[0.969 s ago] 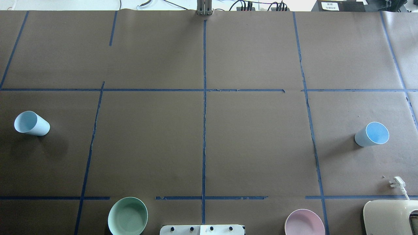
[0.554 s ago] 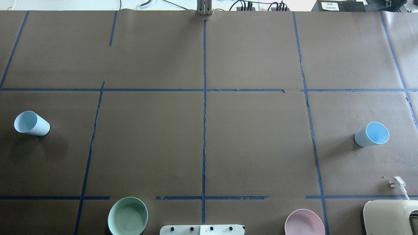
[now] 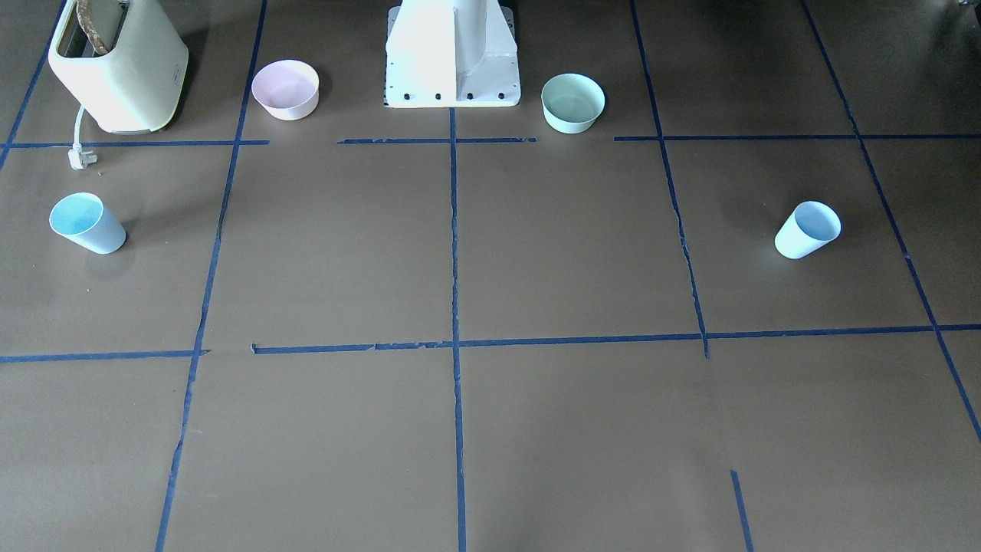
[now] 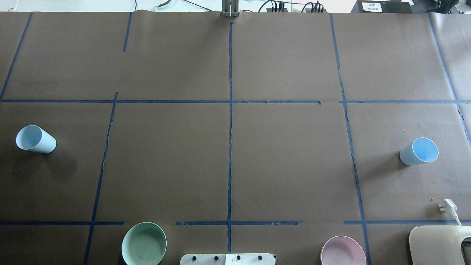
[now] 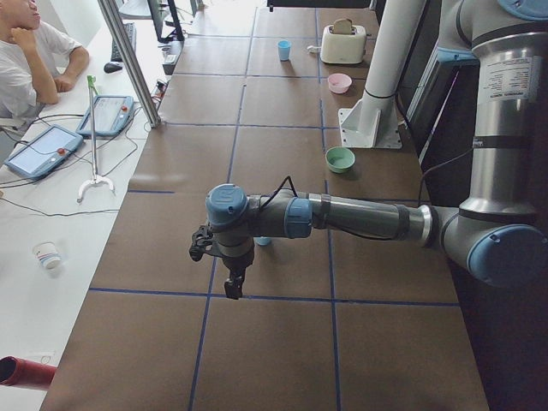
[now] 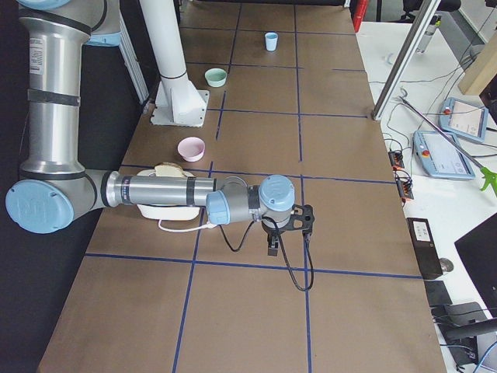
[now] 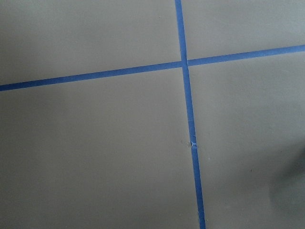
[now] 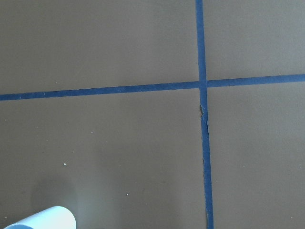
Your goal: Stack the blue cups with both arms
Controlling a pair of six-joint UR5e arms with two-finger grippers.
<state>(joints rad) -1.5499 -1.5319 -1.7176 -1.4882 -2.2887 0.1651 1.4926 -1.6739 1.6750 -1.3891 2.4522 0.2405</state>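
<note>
Two blue cups (image 4: pixel 35 139) (image 4: pixel 419 151), two bowls (image 4: pixel 144 243) (image 4: pixel 343 252), one toaster (image 4: pixel 438 244).

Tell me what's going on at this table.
Nothing is held yet. The left blue cup stands upright at one end of the table, the right blue cup at the other, far apart. The left gripper and the right gripper each hang above the table on their own sides; whether they are open or shut cannot be told. Stacking has not begun.

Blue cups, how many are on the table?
2. The left cup stands at the robot's far left; the right cup at its far right, near the toaster. None seems hidden.
</note>
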